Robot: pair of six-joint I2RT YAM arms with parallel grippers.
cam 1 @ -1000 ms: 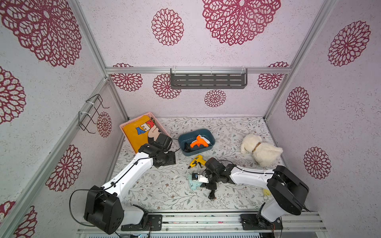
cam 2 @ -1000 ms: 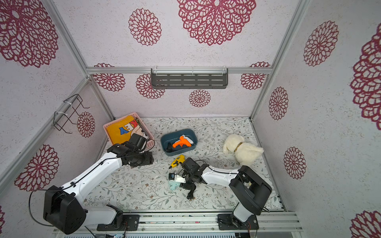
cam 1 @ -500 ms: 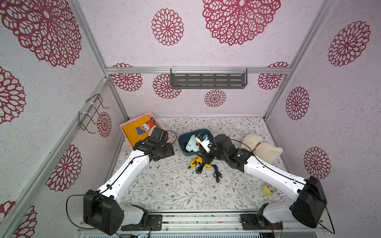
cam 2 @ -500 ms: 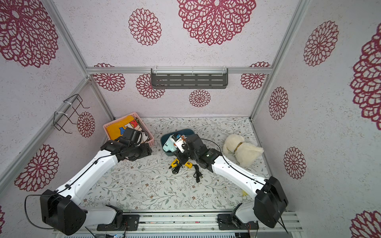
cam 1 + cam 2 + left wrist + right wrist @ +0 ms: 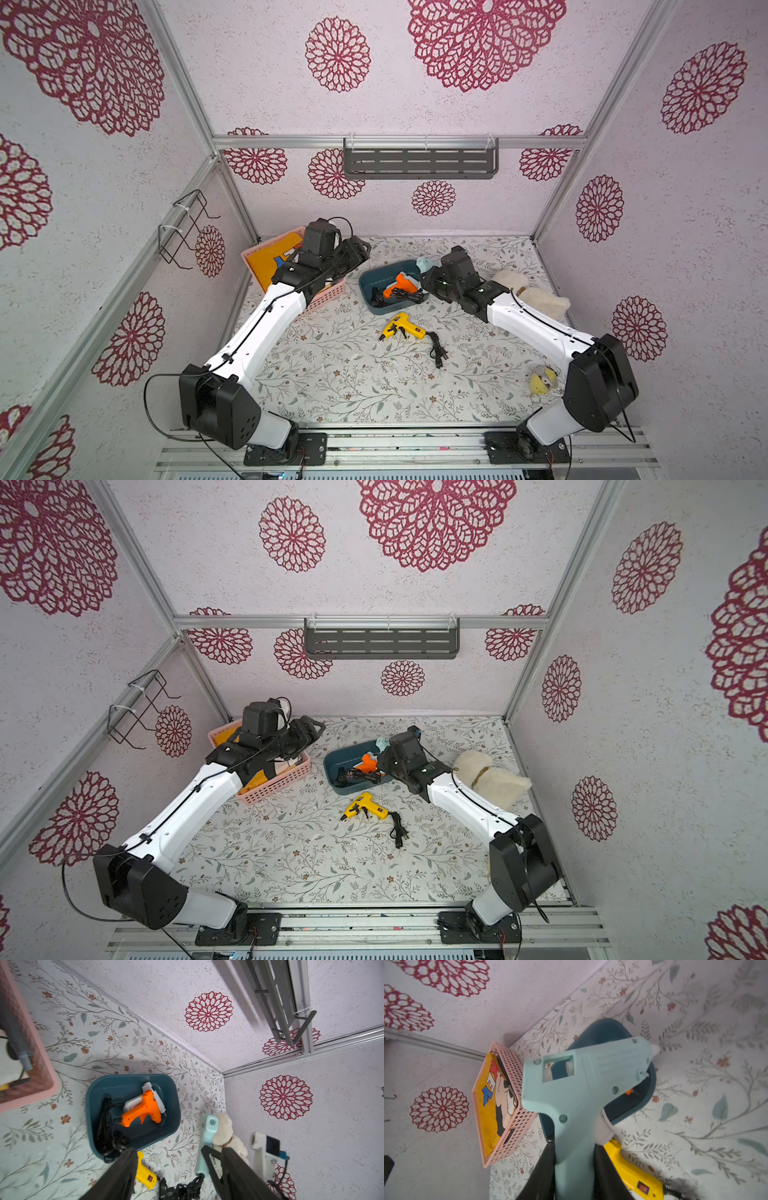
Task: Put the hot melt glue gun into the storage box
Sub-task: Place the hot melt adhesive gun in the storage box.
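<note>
While I watch the wrist feed, I can see the right tool [image 5: 574,1147] clamped on the handle of the mint glue gun [image 5: 583,1084]. Its jaws press on either side of the grip, and the barrel and pale nozzle stick out beyond them.

In a top view that gun [image 5: 424,264] is held up at the far right corner of the storage box [image 5: 374,278], off the counter [image 5: 332,374] and not lying in the box. I cannot tell how high it sits above the rim.

The box already holds an orange glue gun [image 5: 143,1111] lying across a white glue gun [image 5: 149,1088], with black cords [image 5: 106,1126] bundled along one wall.

A yellow glue gun [image 5: 402,331] lies flat on the counter just in front of the box, apart from it, with its black plug [image 5: 437,351] trailing to the side.

My left tool [image 5: 168,1150] has its jaws spread wide with nothing between them. From above it hangs [image 5: 361,249] over the far corner of the pink basket [image 5: 286,785], left of the box.

A cream plush dog [image 5: 494,777] lies beside the right forearm.
</note>
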